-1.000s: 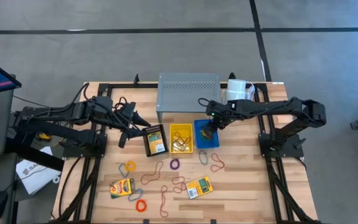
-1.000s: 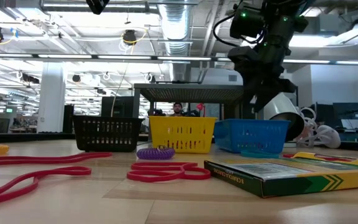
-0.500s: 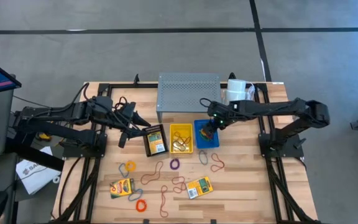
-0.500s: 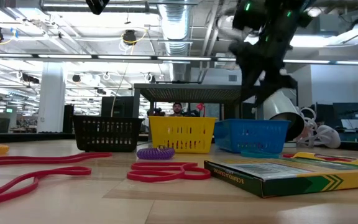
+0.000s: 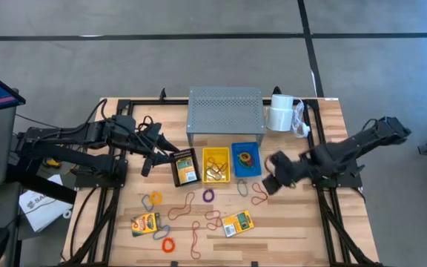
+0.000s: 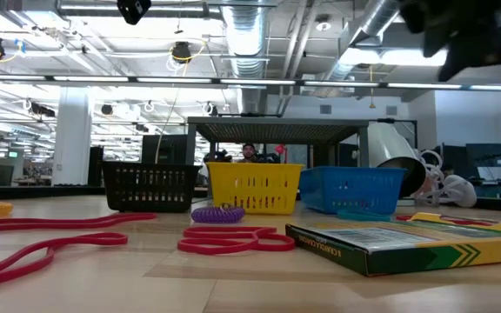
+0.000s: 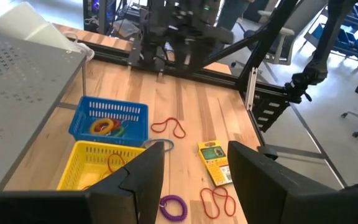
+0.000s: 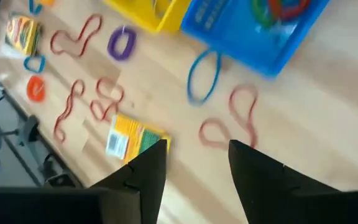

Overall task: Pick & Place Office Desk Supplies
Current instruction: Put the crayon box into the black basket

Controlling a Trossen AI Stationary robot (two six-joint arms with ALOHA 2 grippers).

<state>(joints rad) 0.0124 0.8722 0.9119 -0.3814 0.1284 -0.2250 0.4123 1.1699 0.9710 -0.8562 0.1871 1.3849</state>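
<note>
Red band loop [image 5: 259,195] just beside right pincer [image 5: 269,183]

Light wooden slatted table top [image 5: 288,222], black-framed. At the back, a grey perforated metal riser [image 5: 224,111] and a white roll [image 5: 279,115]. Mid-table, in a row: a black basket [image 5: 184,167], a yellow basket [image 5: 216,164], a blue basket [image 5: 246,159]. Nearer the front, two yellow-and-green crayon boxes [image 5: 237,223] [image 5: 144,222] among scattered thin rubber-band loops [image 5: 208,196] in purple, red, orange, brown and grey.
</note>
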